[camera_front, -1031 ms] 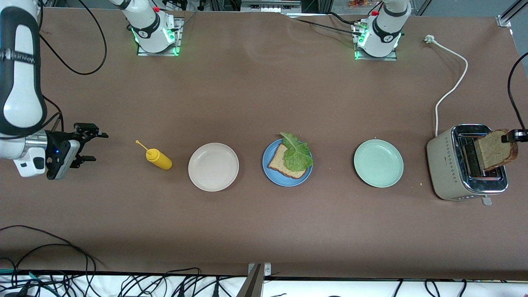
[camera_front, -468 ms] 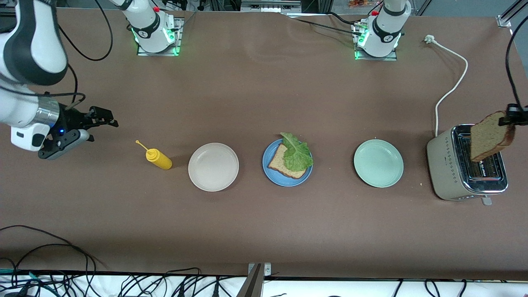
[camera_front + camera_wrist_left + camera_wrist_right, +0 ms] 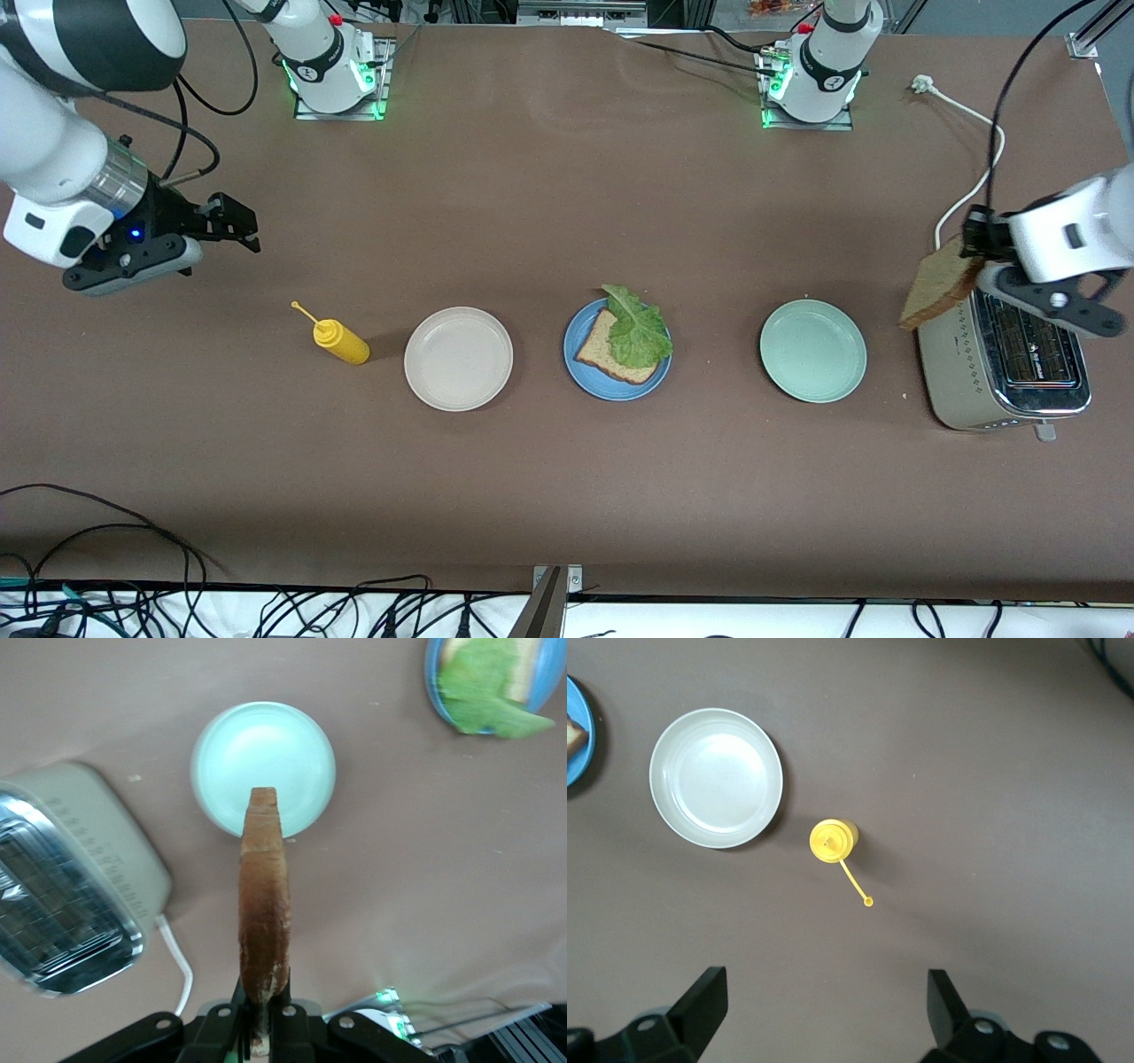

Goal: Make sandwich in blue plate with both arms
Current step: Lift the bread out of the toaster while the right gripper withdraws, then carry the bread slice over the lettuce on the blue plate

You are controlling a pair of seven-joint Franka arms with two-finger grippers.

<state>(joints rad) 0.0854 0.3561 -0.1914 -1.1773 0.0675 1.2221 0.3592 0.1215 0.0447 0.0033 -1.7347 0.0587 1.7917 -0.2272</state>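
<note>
Robotics lab bench.
Two arm bases (image 3: pixel 332 66) bolted to a brown-covered table (image 3: pixel 549 478); loose cables (image 3: pixel 106 576) along its near edge, aluminium framing (image 3: pixel 1094 31) at one corner.

On the brown worktop (image 3: pixel 549 204) stand a yellow squeeze bottle (image 3: pixel 341 342), a beige-white round plate (image 3: pixel 458 358), a pale mint-green round plate (image 3: pixel 812 350) and a shiny beige toaster (image 3: pixel 1001 363) (its white cord (image 3: pixel 970 190) lies unplugged).
</note>
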